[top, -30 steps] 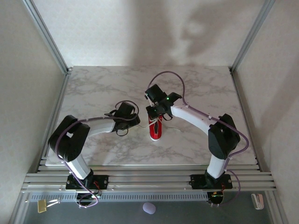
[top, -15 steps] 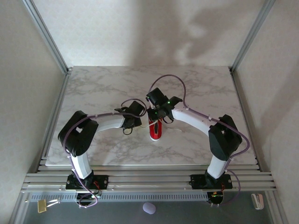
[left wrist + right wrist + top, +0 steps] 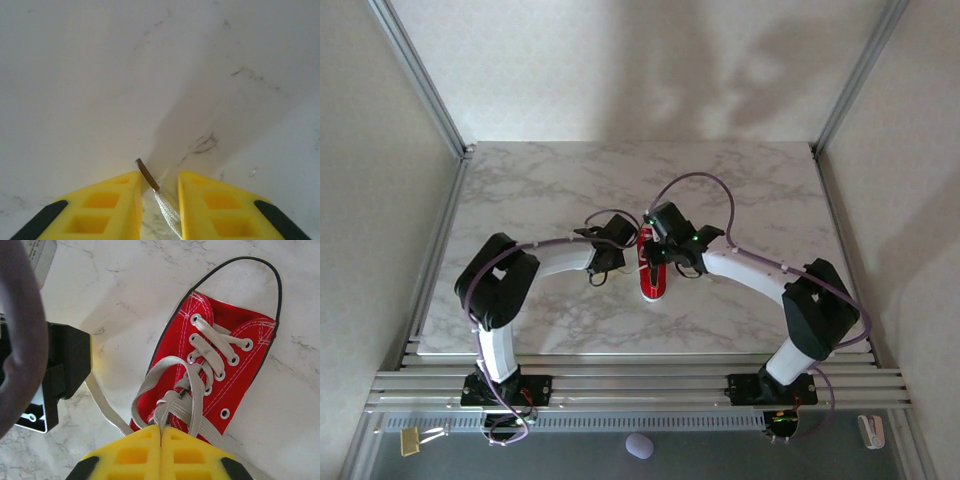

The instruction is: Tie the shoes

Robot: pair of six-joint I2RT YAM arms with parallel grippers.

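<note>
The shoe (image 3: 653, 283) is a small red sneaker with white laces, lying mid-table with its toe toward the back wall. In the right wrist view the shoe (image 3: 225, 355) shows its eyelets and a loose lace loop (image 3: 150, 377). My right gripper (image 3: 161, 432) is shut on the lace just behind the crossing. My right gripper (image 3: 656, 262) hovers over the shoe's tongue. My left gripper (image 3: 160, 180) sits low over the marble, its jaws narrowly apart. A lace end (image 3: 167, 212) with a brown aglet (image 3: 146, 175) lies between them. My left gripper (image 3: 632, 243) is just left of the shoe's middle.
The marble table (image 3: 520, 200) has free room to the left, right and back. Aluminium posts (image 3: 420, 80) and white walls enclose it. Rails (image 3: 640, 385) run along the near edge. A purple cable (image 3: 20, 330) and the left arm's black housing (image 3: 65, 360) crowd the shoe's left side.
My left arm has swung right, up to the shoe, and its jaws have narrowed around the lace end. My right arm has shifted slightly right and nearer, still shut on the lace.
</note>
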